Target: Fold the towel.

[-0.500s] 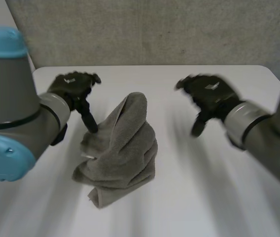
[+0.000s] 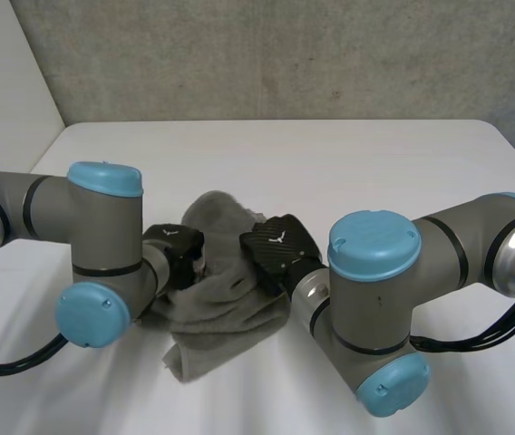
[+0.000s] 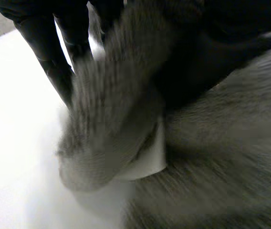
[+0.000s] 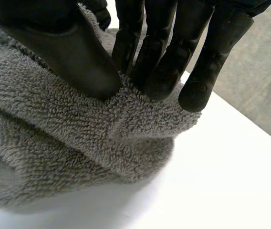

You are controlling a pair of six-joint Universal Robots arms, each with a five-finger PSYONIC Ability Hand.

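The towel (image 2: 226,304) is a grey, bunched-up heap near the middle of the white surface (image 2: 348,163), a bit closer to the near edge. It's not folded yet: no flat layers, no neat edges, just soft lumps and rolls. So the job looks like it's only at the start. I think the towel has to be spread flat first, then folded over.

The heap is longer than it is wide. Its long way runs approx. from the far edge to the near edge, w/ a loose corner (image 2: 179,367) poking out toward the near edge.

The right hand (image 2: 277,246) sits on the towel's right side. In the right wrist view its fingers (image 4: 166,71) and thumb (image 4: 83,62) pinch a fat fold of towel between them, so it's holding the cloth.

The left hand (image 2: 174,256) is right at the towel's left side, touching or nearly so. The left wrist view is a blur of grey cloth, so I can't tell if that hand is holding anything.
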